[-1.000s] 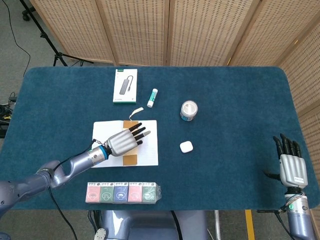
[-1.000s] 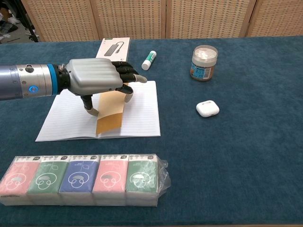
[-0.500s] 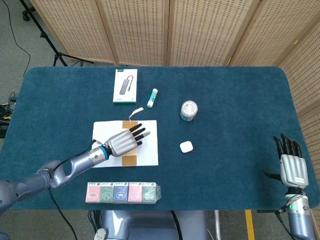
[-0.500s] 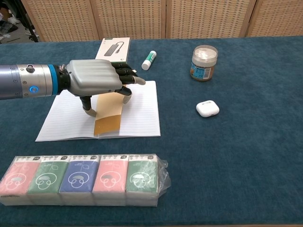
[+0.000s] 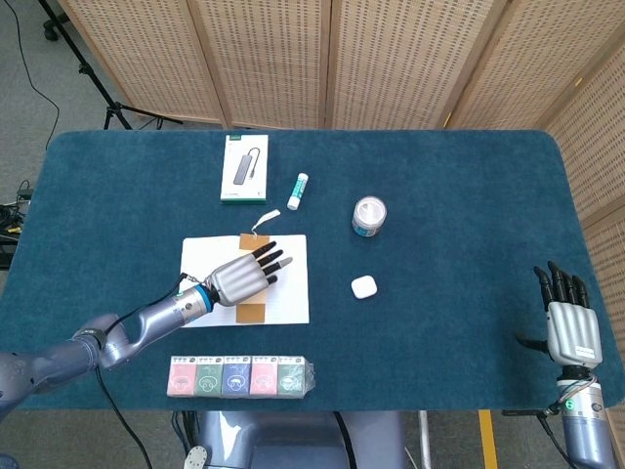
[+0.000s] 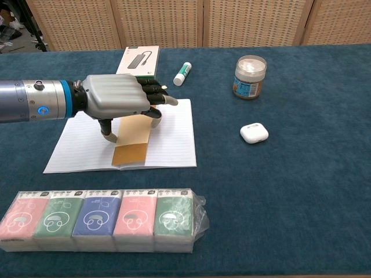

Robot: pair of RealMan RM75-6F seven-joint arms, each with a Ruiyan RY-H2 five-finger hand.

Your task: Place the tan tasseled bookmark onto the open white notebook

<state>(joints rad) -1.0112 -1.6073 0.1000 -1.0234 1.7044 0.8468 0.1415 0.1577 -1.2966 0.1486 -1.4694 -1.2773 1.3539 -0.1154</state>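
The tan bookmark point(image 5: 254, 312) point(image 6: 132, 142) lies flat along the middle of the open white notebook point(image 5: 293, 293) point(image 6: 174, 136). Its pale tassel point(image 5: 265, 217) trails off the notebook's far edge. My left hand point(image 5: 240, 277) point(image 6: 116, 99) hovers over the bookmark's upper half with its fingers stretched out. The thumb tip point(image 6: 108, 137) points down at the page beside the strip's left edge, and I see no grip on the strip. My right hand point(image 5: 570, 326) is open, fingers straight, above the table's right front corner, seen only in the head view.
A white and green boxed hub point(image 5: 244, 168) point(image 6: 139, 60) and a small white tube point(image 5: 298, 191) point(image 6: 182, 73) lie behind the notebook. A jar point(image 5: 369, 216) point(image 6: 250, 76) and white earbud case point(image 5: 364, 287) point(image 6: 254, 133) sit to the right. A row of tissue packs point(image 5: 241, 375) point(image 6: 104, 220) lines the front edge.
The bookmark's near end has dropped and settled flat and straight on the page. My left hand stayed in place. The right hand stayed still.
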